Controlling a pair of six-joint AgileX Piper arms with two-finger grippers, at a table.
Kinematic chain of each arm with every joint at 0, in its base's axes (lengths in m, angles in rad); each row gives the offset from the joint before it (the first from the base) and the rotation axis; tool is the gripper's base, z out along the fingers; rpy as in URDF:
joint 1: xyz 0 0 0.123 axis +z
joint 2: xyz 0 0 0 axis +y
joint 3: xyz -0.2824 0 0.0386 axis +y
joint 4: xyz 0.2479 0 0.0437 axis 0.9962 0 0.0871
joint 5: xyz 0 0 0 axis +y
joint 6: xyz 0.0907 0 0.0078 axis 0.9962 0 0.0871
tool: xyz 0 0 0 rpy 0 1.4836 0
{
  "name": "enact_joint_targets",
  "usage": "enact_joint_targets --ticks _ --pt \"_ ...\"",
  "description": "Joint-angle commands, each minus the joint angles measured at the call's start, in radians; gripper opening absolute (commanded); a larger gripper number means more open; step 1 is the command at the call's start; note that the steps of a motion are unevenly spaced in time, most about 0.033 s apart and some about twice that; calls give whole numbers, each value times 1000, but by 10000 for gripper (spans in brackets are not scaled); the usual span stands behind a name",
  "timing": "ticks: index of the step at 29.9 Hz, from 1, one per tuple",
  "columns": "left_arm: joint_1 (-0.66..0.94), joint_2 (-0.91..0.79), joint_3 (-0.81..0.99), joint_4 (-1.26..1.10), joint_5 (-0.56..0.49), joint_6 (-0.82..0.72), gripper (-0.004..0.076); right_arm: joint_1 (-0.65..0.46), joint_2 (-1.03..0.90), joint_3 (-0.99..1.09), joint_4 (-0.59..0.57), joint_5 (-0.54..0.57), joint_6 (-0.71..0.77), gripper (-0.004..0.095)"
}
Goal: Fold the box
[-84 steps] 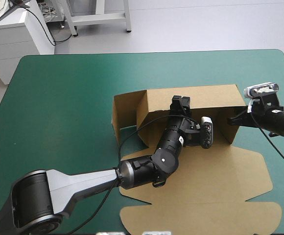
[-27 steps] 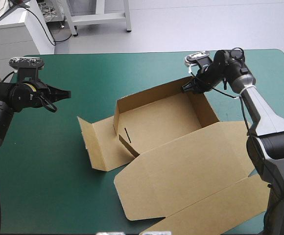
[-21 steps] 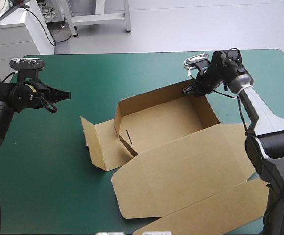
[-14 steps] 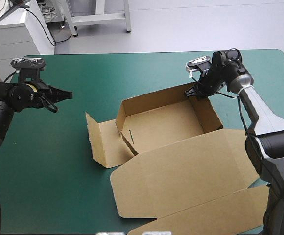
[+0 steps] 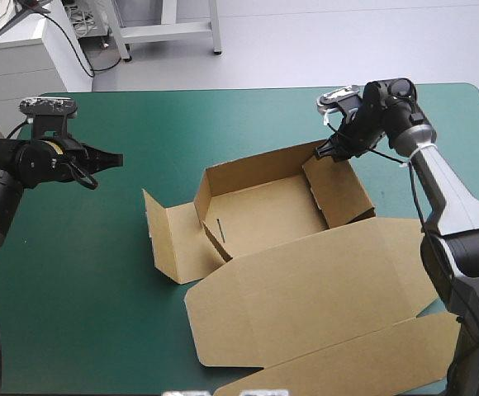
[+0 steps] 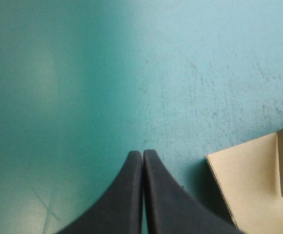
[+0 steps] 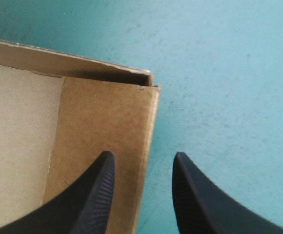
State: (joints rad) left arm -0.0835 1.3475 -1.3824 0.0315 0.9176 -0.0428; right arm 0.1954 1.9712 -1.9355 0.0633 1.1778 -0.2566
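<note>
The brown box (image 5: 264,206) lies mid-table with its far wall and left wall raised and its lid (image 5: 314,289) flat toward the near edge. Its right side wall (image 5: 339,194) leans inward. My right gripper (image 5: 329,151) hovers at the box's far right corner. In the right wrist view it is open (image 7: 144,156), and the box's wall (image 7: 107,122) has its edge running between the black fingers without being pinched. My left gripper (image 5: 114,159) hangs over the teal-green cover left of the box. It is shut (image 6: 142,155) and holds nothing.
A loose side flap (image 5: 167,239) of the box lies out flat on the left, its corner (image 6: 251,187) just ahead and to one side of my left gripper. Bare teal-green cover (image 5: 99,272) surrounds the left arm. The lid's outer flap (image 5: 363,359) reaches the near right.
My right gripper has opened at the far right corner, releasing the box wall. The box slid slightly right and its right side wall now leans inward. The left arm held still just before.
</note>
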Motion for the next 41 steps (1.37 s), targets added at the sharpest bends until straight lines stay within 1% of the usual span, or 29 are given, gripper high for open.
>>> enact_joint_targets --ticks 1,5,7,11,14,17,20,22,27,30,34,41 --pt "3 -35 -33 -1 -56 1 -8 -3 -107 -28 -38 -28 30 401" --pt "3 -35 -33 -1 -56 3 -8 -3 -138 -28 -40 2 57 483" --pt "3 -35 -33 -3 -56 3 -8 -3 -159 -28 -45 22 57 507" --pt "3 -35 -33 -5 -56 3 -8 -3 -214 -15 -47 25 57 515" --pt "3 -35 -33 -5 -52 3 -8 -3 -284 28 -48 -5 57 515" --pt "3 -35 -33 -5 -49 3 -8 -3 -346 76 -77 -18 57 519" --pt "3 -35 -33 -3 -45 3 -8 -3 -396 136 -97 -22 57 560" --pt "3 -35 -33 -1 -41 3 -8 -3 -423 180 -97 -20 82 588" --pt "3 -35 -33 -1 -41 21 -8 -3 -448 266 -99 -20 59 591" --pt "3 -35 -33 -5 -41 24 -8 -3 -445 290 -80 -36 59 590" --pt "3 -35 -33 -5 -47 27 -8 -3 -430 292 -35 -86 59 590" --pt "3 -35 -33 -138 -36 137 -8 -3 -340 292 78 -81 76 590"
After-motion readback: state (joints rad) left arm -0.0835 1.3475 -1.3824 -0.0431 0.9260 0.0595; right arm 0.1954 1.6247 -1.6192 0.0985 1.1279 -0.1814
